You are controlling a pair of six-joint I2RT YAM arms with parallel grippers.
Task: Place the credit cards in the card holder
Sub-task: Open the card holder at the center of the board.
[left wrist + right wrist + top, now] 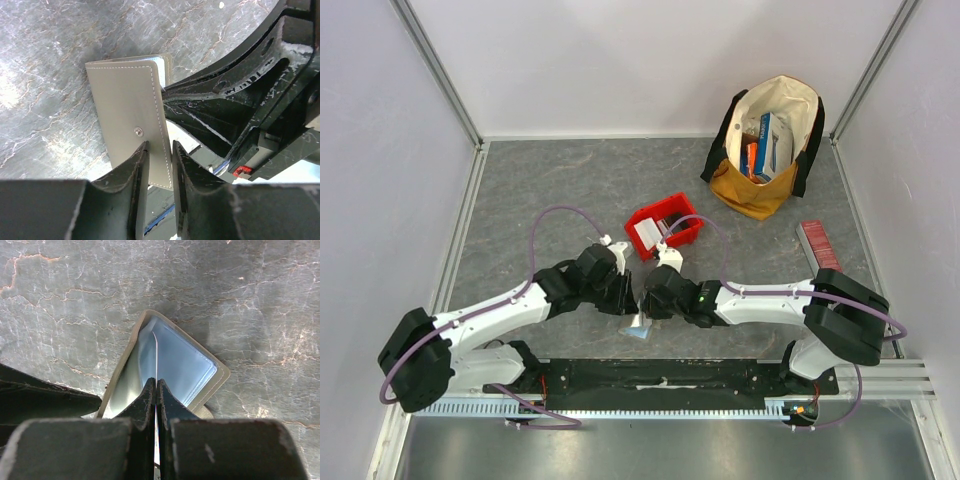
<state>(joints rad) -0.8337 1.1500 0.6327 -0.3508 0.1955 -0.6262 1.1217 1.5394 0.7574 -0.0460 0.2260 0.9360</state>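
The grey-olive card holder stands half open on the table between both grippers. In the left wrist view its stitched cover with a small rivet runs up between my left gripper's fingers, which flank it with a narrow gap left. My right gripper is shut on a thin sleeve page of the card holder, seen edge-on. From above, the left gripper and right gripper meet tip to tip over the card holder.
A red bin with white cards lies just behind the grippers. A tan and cream bag holding colourful boxes stands at the back right. A long red ribbed box lies at the right. The right arm's black frame crowds the left wrist view.
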